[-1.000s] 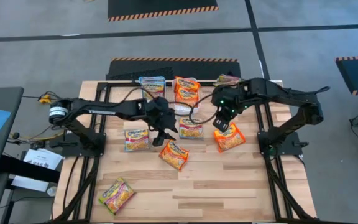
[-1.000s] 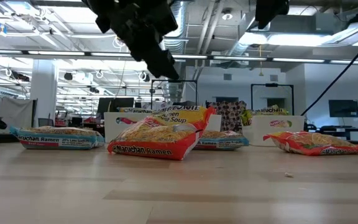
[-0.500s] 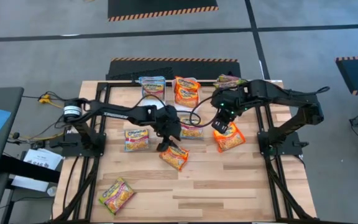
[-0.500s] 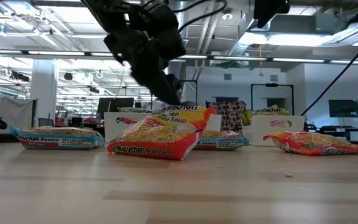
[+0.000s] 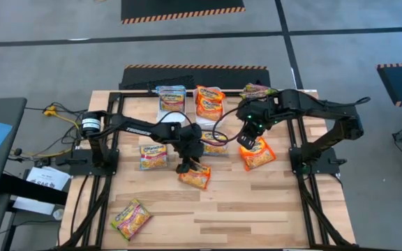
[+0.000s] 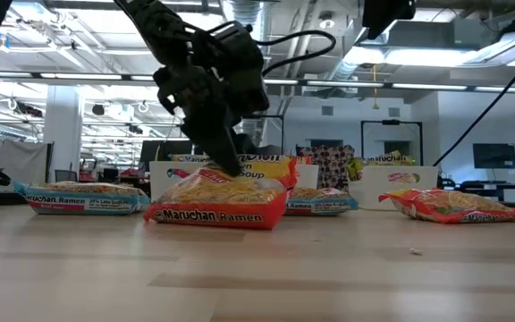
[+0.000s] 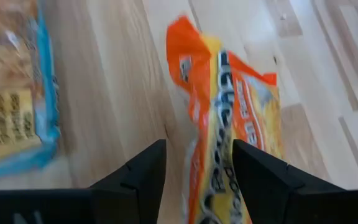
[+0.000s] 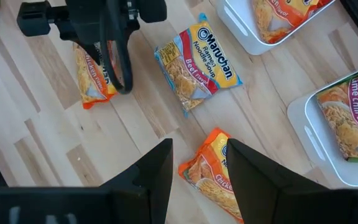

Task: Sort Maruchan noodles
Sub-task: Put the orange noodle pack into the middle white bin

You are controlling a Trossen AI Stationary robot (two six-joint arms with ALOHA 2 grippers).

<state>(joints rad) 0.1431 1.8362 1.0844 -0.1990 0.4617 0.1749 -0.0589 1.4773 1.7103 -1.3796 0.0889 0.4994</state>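
Note:
Several Maruchan packets lie on the wooden table. My left gripper (image 5: 187,165) (image 7: 197,165) is open and down on an orange-yellow packet (image 5: 197,178) (image 6: 217,201) at the table's middle. My right gripper (image 5: 247,139) (image 8: 197,165) is open and hangs well above a second orange packet (image 5: 259,156) (image 8: 213,174) without touching it. A blue-edged packet (image 5: 153,155), a red-blue beef packet (image 5: 213,144) and a green-pink packet (image 5: 132,217) lie flat and untouched. My left gripper comes down on the orange-yellow packet from above, slanting from the table's left. Its open fingers straddle the packet's long edge (image 7: 199,140): one finger (image 7: 257,171) is over the top face, the other (image 7: 145,168) beside the packet over bare wood. The packet lies on the table.
Three white bins stand along the far edge: one (image 5: 171,104) holds a blue packet, one (image 5: 199,120) orange packets, one (image 5: 255,90) a lime chili packet. The black frame rails (image 5: 306,188) flank the table. Bare wood spreads across the near half.
My left gripper has moved down onto the orange-yellow packet. That packet's raised end, tilted up a second ago, is still up, and the packet has turned slightly on the wood.

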